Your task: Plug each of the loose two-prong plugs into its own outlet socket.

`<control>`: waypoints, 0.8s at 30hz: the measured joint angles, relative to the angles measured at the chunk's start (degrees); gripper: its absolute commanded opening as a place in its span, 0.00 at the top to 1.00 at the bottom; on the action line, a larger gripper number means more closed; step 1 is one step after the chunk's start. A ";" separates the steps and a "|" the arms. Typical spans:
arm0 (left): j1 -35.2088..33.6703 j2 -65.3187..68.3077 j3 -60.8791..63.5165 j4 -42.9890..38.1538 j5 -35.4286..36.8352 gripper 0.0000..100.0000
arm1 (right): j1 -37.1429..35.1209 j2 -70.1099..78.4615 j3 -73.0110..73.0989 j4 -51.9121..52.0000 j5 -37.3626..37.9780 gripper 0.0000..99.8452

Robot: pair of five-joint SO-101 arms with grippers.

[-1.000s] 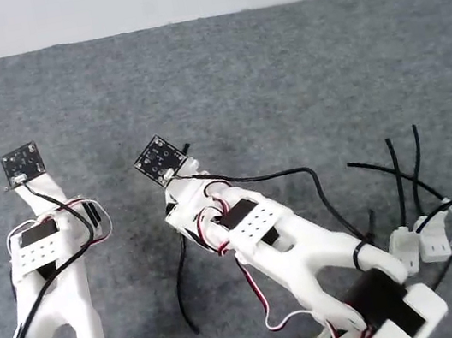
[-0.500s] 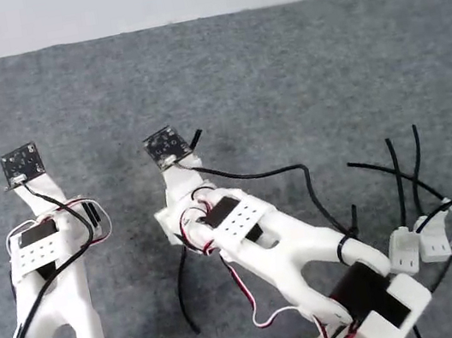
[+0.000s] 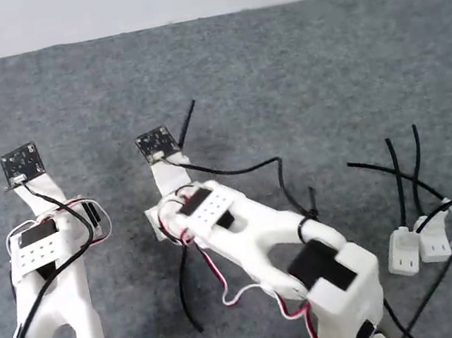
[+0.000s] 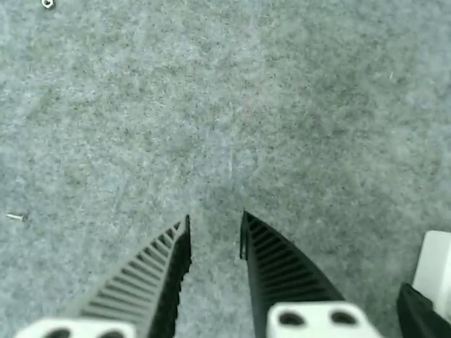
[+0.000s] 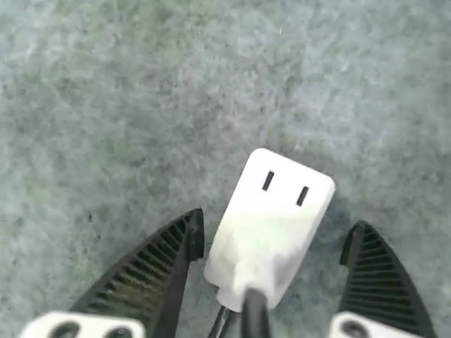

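White outlet socket point(image 5: 282, 204) between parted jaws, still nudging right gripper point(image 5: 277, 222) toward twelve o'clock, straying from four-o'clock connectors point(image 3: 434, 243) awaiting mating.

outlet socket point(image 5: 271, 225) between right jaws, other connectors point(image 3: 403, 250) clustered far right

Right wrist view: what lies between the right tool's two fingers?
A white socket with two slots, on a black cord, lies on the grey mat inside the open right tool, as the right wrist view shows.
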 measured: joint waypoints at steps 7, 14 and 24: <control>0.00 0.00 0.00 0.00 0.00 0.89 | 3.16 4.57 -9.93 11.08 0.00 0.98; 0.00 0.00 0.00 0.00 0.00 0.89 | 5.01 0.00 -12.66 24.97 2.90 0.99; 0.00 0.00 0.00 0.00 -2.90 0.92 | 14.68 -26.90 2.73 33.58 8.88 0.99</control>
